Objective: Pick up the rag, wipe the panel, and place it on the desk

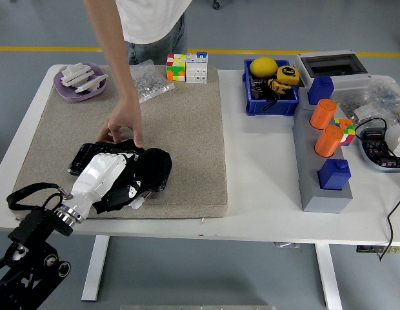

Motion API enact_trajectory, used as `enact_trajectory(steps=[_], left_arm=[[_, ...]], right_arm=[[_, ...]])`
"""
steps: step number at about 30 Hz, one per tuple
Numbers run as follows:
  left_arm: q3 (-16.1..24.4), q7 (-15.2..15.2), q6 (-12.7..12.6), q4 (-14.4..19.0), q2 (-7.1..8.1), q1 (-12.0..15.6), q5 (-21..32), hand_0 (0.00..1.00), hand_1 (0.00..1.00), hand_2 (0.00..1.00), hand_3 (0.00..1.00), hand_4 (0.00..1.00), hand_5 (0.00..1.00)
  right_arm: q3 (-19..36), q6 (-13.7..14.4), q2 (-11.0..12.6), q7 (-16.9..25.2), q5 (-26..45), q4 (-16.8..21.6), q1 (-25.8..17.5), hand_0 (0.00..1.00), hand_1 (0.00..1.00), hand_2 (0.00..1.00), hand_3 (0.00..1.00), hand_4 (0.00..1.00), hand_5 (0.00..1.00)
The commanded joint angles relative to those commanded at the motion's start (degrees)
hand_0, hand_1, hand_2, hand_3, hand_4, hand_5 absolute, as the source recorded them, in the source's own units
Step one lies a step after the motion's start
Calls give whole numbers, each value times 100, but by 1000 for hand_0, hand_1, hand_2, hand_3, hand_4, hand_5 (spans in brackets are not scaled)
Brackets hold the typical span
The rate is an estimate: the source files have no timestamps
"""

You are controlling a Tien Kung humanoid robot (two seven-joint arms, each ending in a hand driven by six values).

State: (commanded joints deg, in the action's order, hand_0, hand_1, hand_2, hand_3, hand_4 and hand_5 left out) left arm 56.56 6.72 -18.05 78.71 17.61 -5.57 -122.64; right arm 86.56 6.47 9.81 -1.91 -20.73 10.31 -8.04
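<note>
A black glossy panel (80, 159) lies on the grey felt mat (180, 116) near its front left. My left hand (113, 169), white-shelled, lies across the panel's middle, its fingers curled on a black rag (151, 169) that it presses onto the panel. A person's hand (122, 126) at the panel's far edge holds the panel down with its fingertips. A small white connector with red wire (138, 202) pokes out at the panel's near edge. My right hand is out of view.
A purple dish with white parts (80, 81), a plastic bag (148, 81) and colour cubes (176, 66) stand at the mat's back. A blue bin (271, 87), grey fixture with orange cylinders (326, 126) and blue blocks (334, 173) stand right.
</note>
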Motion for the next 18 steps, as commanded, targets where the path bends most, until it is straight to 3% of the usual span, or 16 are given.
enact_trajectory(steps=[9, 18], left_arm=[[-202, -56, -77, -66, -99, -100, 0, 245, 291, 556, 513, 326, 2], [-26, -71, -170, -194, -151, -48, 38, 250, 293, 557, 516, 339, 2]], right_arm=[[-39, 7, -1, -2, 28, 0, 8, 761, 623, 675, 608, 998, 505], [32, 0, -10, 14, -53, 0, 9, 761, 623, 676, 609, 998, 509]])
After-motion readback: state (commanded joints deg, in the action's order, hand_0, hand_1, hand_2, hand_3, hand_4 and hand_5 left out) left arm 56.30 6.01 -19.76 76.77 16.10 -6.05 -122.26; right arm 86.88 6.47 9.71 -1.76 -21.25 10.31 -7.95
